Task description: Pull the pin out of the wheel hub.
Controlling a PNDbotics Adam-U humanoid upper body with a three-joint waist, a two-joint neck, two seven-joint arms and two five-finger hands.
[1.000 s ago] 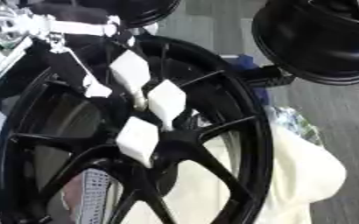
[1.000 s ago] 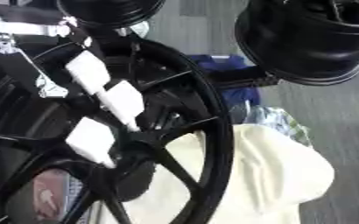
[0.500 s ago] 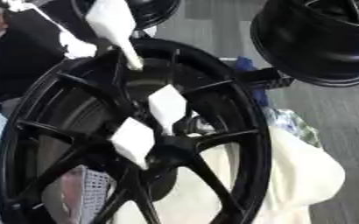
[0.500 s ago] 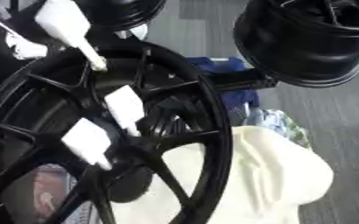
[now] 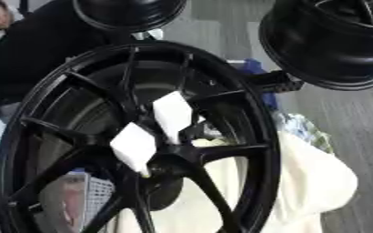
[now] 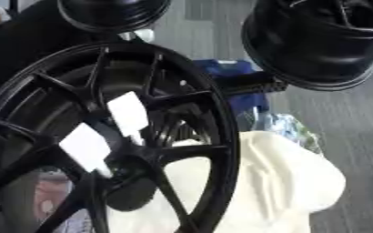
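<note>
A large black spoked wheel (image 5: pixel 245 136) stands tilted and fills the left and middle of both eye views. Its hub (image 5: pixel 167 164) sits low in the middle. Two white flat-headed pins stick out near the hub: one (image 5: pixel 173 114) higher up, the other (image 5: pixel 133 145) lower and to its left, with its tip at the hub. Neither of my hands shows in either view.
A second black rim (image 5: pixel 333 45) lies at the upper right and a third (image 5: pixel 130 12) at the top. A cream cloth (image 5: pixel 309 182) lies under the wheel's right side, with crinkled plastic (image 5: pixel 301 129), a blue thing (image 6: pixel 225 70) and a black block (image 5: pixel 275 82) behind it. Grey floor (image 5: pixel 357 123) lies on the right.
A hand at the upper left drew one white pin up and away from the wheel, then left the view. Three white pins stood near the hub before; two stand there now.
</note>
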